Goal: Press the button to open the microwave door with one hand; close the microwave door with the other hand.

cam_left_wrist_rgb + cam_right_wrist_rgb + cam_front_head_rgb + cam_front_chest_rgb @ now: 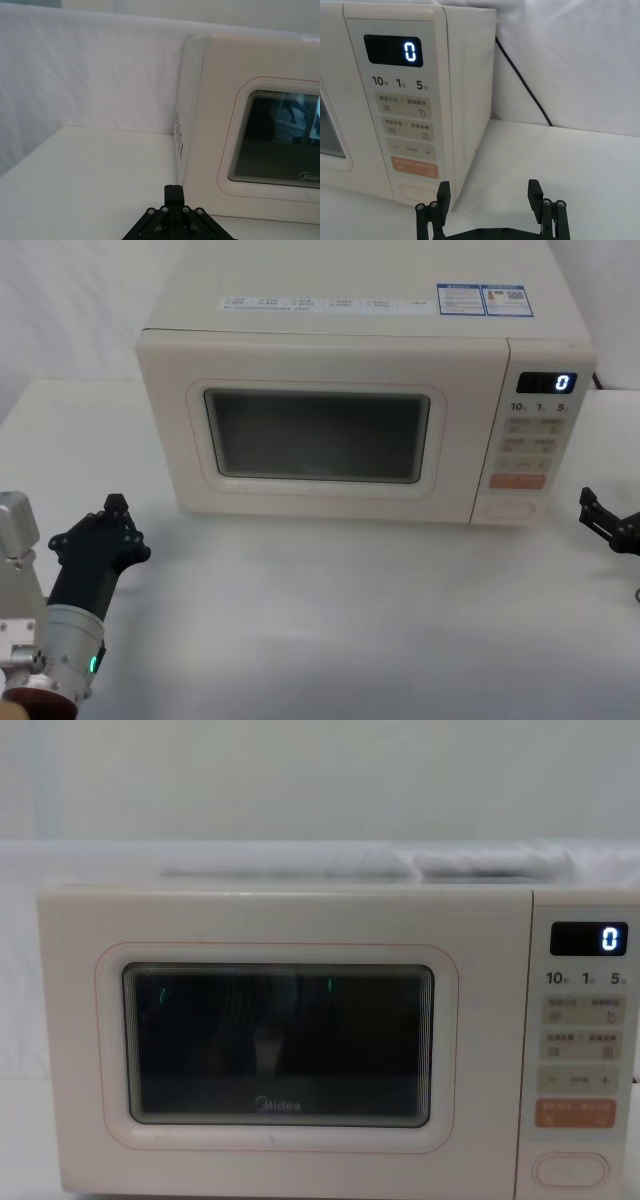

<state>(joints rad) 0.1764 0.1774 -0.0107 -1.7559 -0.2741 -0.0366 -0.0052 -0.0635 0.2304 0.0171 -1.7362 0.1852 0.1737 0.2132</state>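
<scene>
The wide cream microwave door (318,435) with its dark rounded window is sitting flush and shut, so judging by that, the press is the step in hand. The large cream pill-shaped button (509,509) is lying at the bottom of the narrow control panel (536,445), just beside the door's right edge, with its long axis running level across the panel.

The black blocky right gripper (610,522) is hanging over the white table (330,620) just to the right of the microwave's front corner, not touching it, fingers spread apart and holding nothing. In the right wrist view the button (416,192) is lying ahead and toward the door side of the open right gripper (490,194), so the coming move looks like a short sideways reach inward. That arm is clearly the nearer one.

The black left gripper (100,540), on its silver wrist with a glowing green ring, is waiting near the door's left edge, well apart from the button; whether its fingers are parted I cannot tell.

Writing: the display (393,50) is showing "0"; beneath it "10", "1", "5". The door is carrying a grey "Midea" logo (277,1104). The blue-edged stickers (483,300) on the top are too small to read.
</scene>
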